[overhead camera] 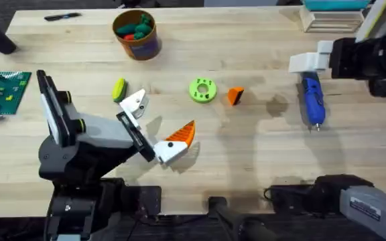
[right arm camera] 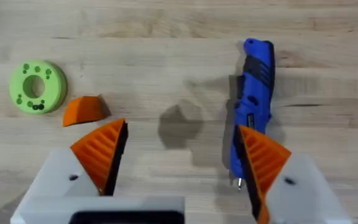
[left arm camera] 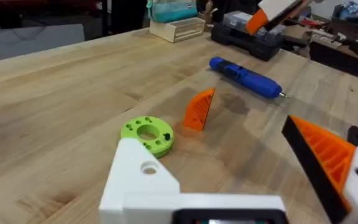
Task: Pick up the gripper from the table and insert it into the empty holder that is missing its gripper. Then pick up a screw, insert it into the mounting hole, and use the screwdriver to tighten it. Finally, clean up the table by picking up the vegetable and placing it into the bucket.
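Orange ribbed gripper point(overhead camera: 235, 96) fingertip lies loose on the table point(overhead camera: 246, 147) just beside a green disc point(overhead camera: 202, 90); likely light, stiff and slippery, best pinched across its flat sides. Left gripper point(overhead camera: 158, 126), nearer the disc, stands open, one holder point(overhead camera: 136, 102) bare; right gripper point(right arm camera: 179, 165) hovers open over the screwdriver point(overhead camera: 312, 101).

The work surface is a light butcher-block wooden tabletop point(overhead camera: 246, 167). At its far right edge stands a pale wooden tray point(overhead camera: 332, 19) holding a teal box point(overhead camera: 336, 5). Dark surroundings lie beyond the far edge.
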Robot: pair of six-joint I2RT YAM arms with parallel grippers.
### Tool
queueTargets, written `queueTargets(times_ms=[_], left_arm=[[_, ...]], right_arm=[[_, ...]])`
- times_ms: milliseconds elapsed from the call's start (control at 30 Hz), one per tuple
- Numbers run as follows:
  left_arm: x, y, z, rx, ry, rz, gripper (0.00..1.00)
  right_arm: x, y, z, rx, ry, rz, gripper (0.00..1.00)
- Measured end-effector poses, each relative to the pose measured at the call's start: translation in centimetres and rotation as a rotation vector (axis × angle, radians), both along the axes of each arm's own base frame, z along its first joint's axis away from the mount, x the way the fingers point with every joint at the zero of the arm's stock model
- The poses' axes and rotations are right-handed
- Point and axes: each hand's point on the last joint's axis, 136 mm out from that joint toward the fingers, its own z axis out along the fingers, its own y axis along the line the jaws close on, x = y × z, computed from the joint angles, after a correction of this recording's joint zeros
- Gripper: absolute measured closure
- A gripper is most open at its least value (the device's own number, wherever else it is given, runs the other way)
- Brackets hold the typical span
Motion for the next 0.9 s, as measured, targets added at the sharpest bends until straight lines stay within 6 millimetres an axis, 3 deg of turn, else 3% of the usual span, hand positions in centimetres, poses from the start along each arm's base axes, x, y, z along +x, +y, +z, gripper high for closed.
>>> queueTargets(times_ms=[600,733,900], left_arm=[[0.0,0.0,0.0,0.031,-0.042,-0.003,0.015],[0.0,0.0,0.0,0.036,-0.048,-0.004,0.015],[0.0,0.0,0.0,0.038,-0.051,-0.004,0.015]], right_arm=[[0.4,0.6,0.3,0.023,-0.02,0.019,0.008],[0.2,2.4,-0.8,0.041,0.032,0.082,0.008],[0.0,6.4,-2.9,0.039,0.15,0.218,0.008]])
